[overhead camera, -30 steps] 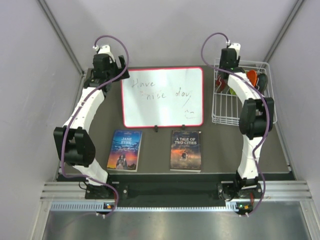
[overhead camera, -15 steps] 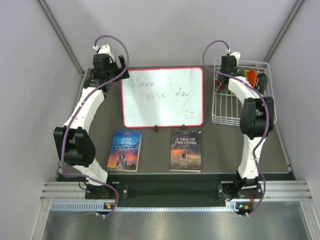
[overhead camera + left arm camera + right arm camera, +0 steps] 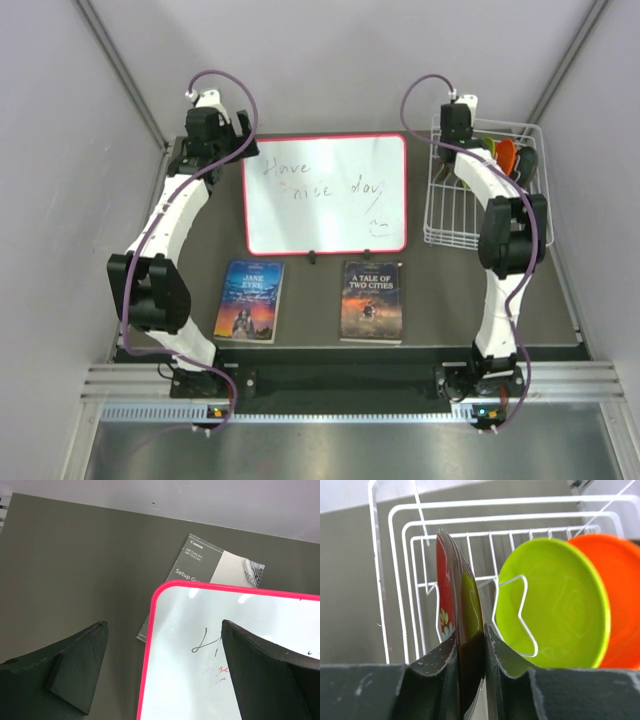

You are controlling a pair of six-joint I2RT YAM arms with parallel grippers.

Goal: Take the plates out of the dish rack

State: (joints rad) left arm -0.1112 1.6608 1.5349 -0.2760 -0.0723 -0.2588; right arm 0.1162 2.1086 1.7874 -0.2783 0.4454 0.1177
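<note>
- The left gripper hovers at the far left of the table, above the far-left corner of the whiteboard. Its fingers are spread wide apart and have hold of nothing.
- A grey and white setup guide booklet lies flat on the table, partly hidden behind that whiteboard corner.
- The red-framed whiteboard stands propped up in the middle of the table, with handwriting on it.
- Near of the whiteboard lie two books, well apart from each other: Jane Eyre on the left and A Tale of Two Cities on the right.
- The right gripper reaches down into the far-left part of the dish rack. Its fingers are closed to a narrow gap and press on both faces of the red plate's rim.
- The red plate stands upright and is seen edge on, its floral face turned left. Its lower edge is hidden behind the fingers, so I cannot tell whether it rests on the wires.
- The dish rack, of white wire, sits on the far right of the table, just beside the whiteboard.
- Right of the red plate, the green plate stands in the rack behind a wire prong.
- The orange plate stands just behind the green one, partly covered by it.
- The dark plate stands at the right end of the row, beside the orange plate.
</note>
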